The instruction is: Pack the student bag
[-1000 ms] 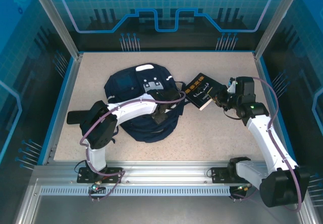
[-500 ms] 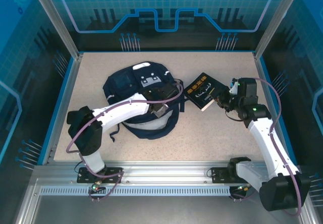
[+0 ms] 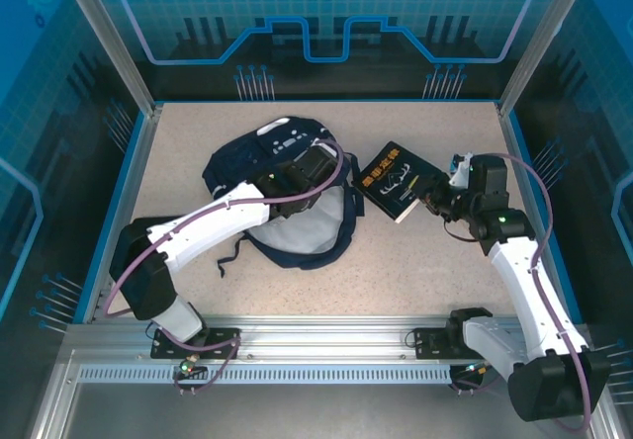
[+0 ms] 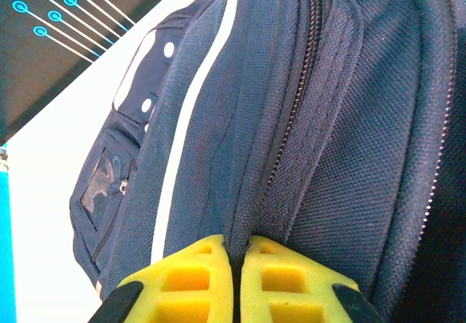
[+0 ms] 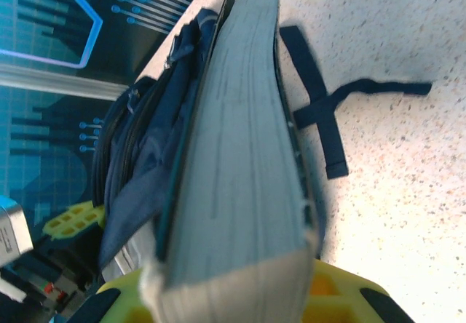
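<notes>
Student bag (image 3: 233,168) lay centre-left in top view. I saw left gripper (image 4: 237,262) pinched tight on its zipper seam; right gripper (image 3: 433,199) clamped book (image 3: 396,181) just right of bag.

No word or number is coming through clearly enough to be read. The book (image 3: 396,180), out toward the right edge of the worktop (image 3: 415,261), is carrying a row of gold characters and a white line drawing on its dark cover, but both are showing too small to make out. The student bag (image 3: 237,162) is showing white patches and dots on dark fabric and no legible lettering.
</notes>
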`<action>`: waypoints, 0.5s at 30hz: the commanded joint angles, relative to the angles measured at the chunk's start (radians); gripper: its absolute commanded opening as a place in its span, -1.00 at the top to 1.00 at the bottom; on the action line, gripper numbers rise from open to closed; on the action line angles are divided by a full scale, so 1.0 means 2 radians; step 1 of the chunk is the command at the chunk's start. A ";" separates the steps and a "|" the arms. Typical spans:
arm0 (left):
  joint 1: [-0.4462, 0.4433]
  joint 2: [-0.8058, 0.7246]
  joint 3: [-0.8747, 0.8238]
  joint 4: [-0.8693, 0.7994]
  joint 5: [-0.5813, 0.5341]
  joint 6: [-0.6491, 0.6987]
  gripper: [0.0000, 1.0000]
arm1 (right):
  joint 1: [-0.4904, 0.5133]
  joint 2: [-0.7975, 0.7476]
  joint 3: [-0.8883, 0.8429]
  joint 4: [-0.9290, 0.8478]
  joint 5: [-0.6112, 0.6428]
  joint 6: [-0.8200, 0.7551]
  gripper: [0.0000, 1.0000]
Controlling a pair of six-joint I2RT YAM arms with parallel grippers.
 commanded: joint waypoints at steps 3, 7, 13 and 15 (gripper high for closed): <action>-0.001 -0.020 0.046 0.081 -0.040 -0.030 1.00 | 0.004 -0.006 -0.018 0.032 -0.087 -0.010 0.72; 0.001 -0.019 0.060 0.093 -0.042 -0.040 1.00 | 0.020 0.003 -0.024 0.059 -0.114 0.006 0.72; 0.001 -0.011 0.084 0.088 -0.029 -0.043 1.00 | 0.066 0.040 -0.031 0.133 -0.122 0.052 0.71; 0.001 -0.010 0.089 0.084 -0.024 -0.046 1.00 | 0.087 0.059 -0.031 0.156 -0.113 0.066 0.71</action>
